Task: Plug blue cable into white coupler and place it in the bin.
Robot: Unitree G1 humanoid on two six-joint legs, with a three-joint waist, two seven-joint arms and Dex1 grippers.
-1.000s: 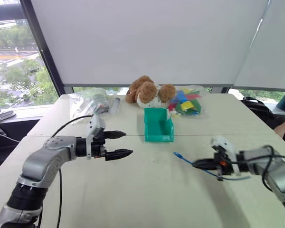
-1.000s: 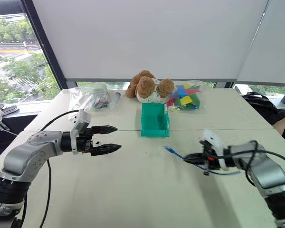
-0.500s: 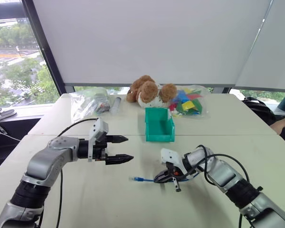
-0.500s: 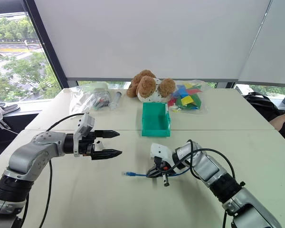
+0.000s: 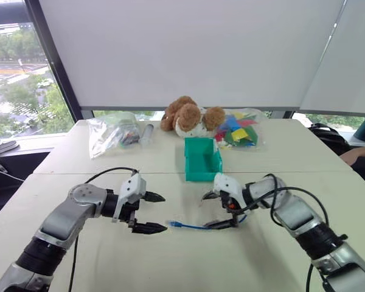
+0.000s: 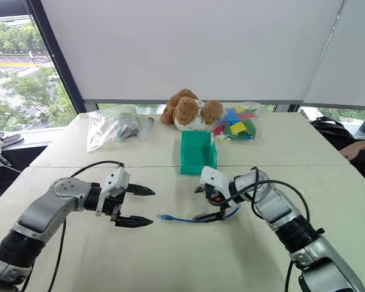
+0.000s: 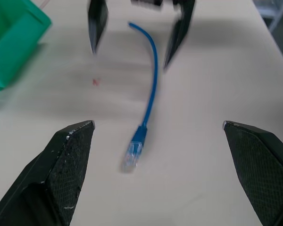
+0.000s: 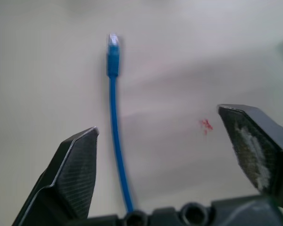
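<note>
The blue cable (image 5: pixel 198 227) lies flat on the white table (image 5: pixel 188 267), its plug (image 7: pixel 133 153) pointing at my left gripper (image 5: pixel 162 213). That gripper is open and hovers low, a short way from the plug. My right gripper (image 5: pixel 207 211) is open too, its fingers (image 8: pixel 70 175) straddling the cable's other end without pinching it. In the left wrist view the cable (image 7: pixel 150 84) runs away toward the right gripper's fingers (image 7: pixel 179 33). The teal bin (image 5: pixel 202 159) stands just behind both grippers, upright and holding nothing. The white coupler is out of view.
A teddy bear (image 5: pixel 188 118) sits behind the bin. A clear bag of coloured pieces (image 5: pixel 240 131) lies to its right, another clear bag (image 5: pixel 112 134) to its left. A person's arm (image 5: pixel 360 154) rests at the table's right edge.
My right gripper carried the cable left to the table's middle, then opened, leaving it lying on the table. My left gripper sank toward the tabletop and tilted down.
</note>
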